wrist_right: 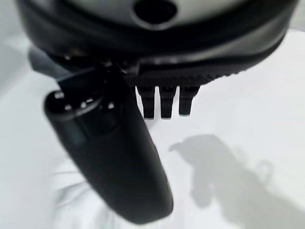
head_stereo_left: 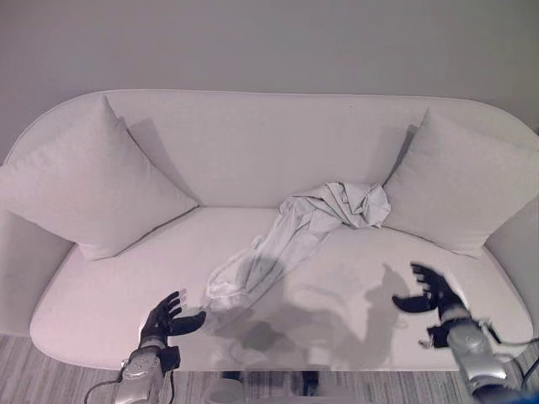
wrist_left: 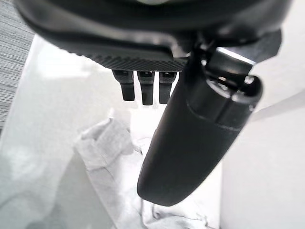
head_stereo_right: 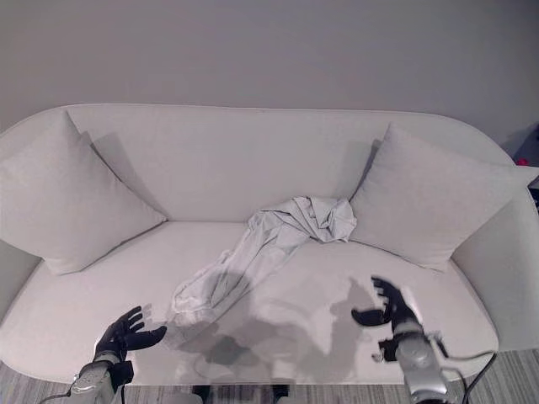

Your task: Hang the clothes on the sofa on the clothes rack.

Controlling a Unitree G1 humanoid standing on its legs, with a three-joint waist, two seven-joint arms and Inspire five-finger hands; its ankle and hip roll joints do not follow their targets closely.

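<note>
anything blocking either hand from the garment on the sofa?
Nothing visible does. The white garment lies loose across the sofa seat, bunched by the right-side cushion. The left hand is open beside its near end; the right hand is open over bare seat. No rack is in view.

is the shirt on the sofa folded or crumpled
Crumpled: the shirt lies bunched near the right cushion, trailing loosely across the sofa seat.

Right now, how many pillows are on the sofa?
2. One pillow leans in the sofa's left corner, and the other pillow leans in the right corner, beside the bunched end of the garment. None seems hidden.
</note>
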